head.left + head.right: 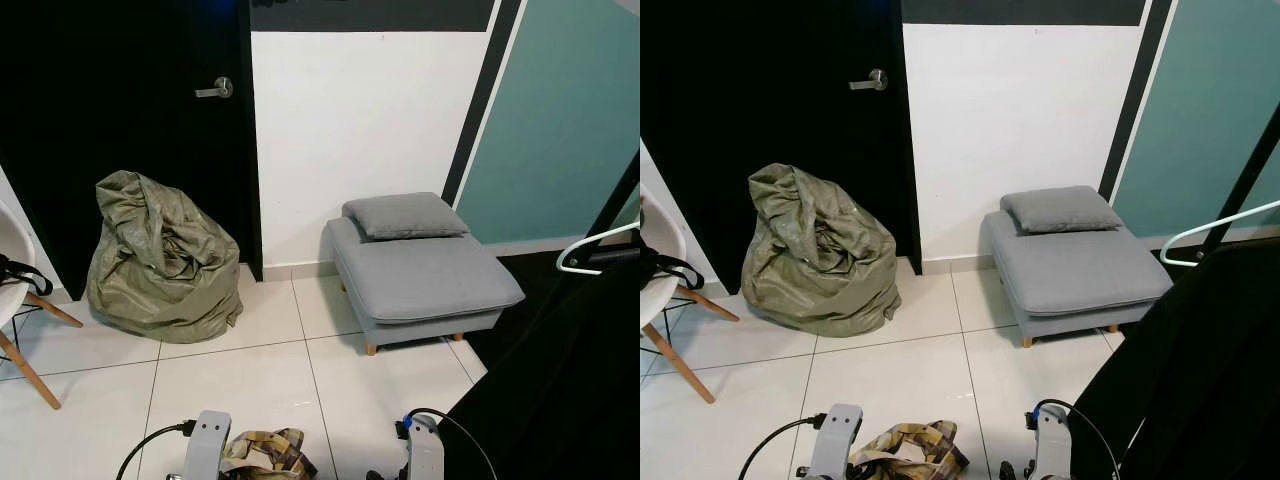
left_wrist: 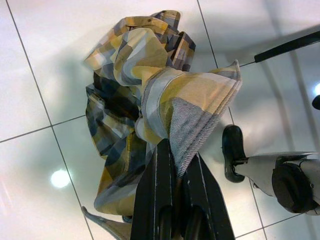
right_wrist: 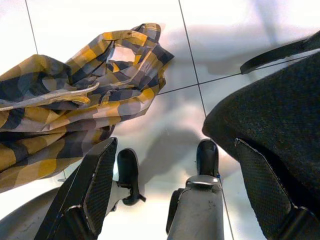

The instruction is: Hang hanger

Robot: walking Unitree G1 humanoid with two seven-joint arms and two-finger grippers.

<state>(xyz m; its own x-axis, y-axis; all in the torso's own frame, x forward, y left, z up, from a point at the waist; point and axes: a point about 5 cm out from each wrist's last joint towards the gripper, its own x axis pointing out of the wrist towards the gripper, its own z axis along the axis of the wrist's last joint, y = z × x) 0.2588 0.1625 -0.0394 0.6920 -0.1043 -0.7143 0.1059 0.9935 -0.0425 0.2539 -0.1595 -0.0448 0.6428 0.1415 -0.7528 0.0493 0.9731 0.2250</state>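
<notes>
A crumpled yellow, grey and dark plaid shirt (image 2: 150,85) hangs low over the white tiled floor between my two arms, also seen from the head camera (image 1: 265,455). My left gripper (image 2: 175,165) is shut on a fold of the shirt. My right gripper (image 3: 180,165) stands open beside the shirt (image 3: 75,105), with only the floor and my own feet between its fingers. A white hanger (image 1: 598,247) hangs at the right on a black slanted rail (image 1: 1245,180), above a dark garment.
A large black garment (image 1: 560,380) fills the right foreground, close to my right arm. Ahead stand a grey footstool with a cushion (image 1: 420,275), an olive sack (image 1: 160,255) against a black door (image 1: 120,100), and a white chair (image 1: 15,270) at the left.
</notes>
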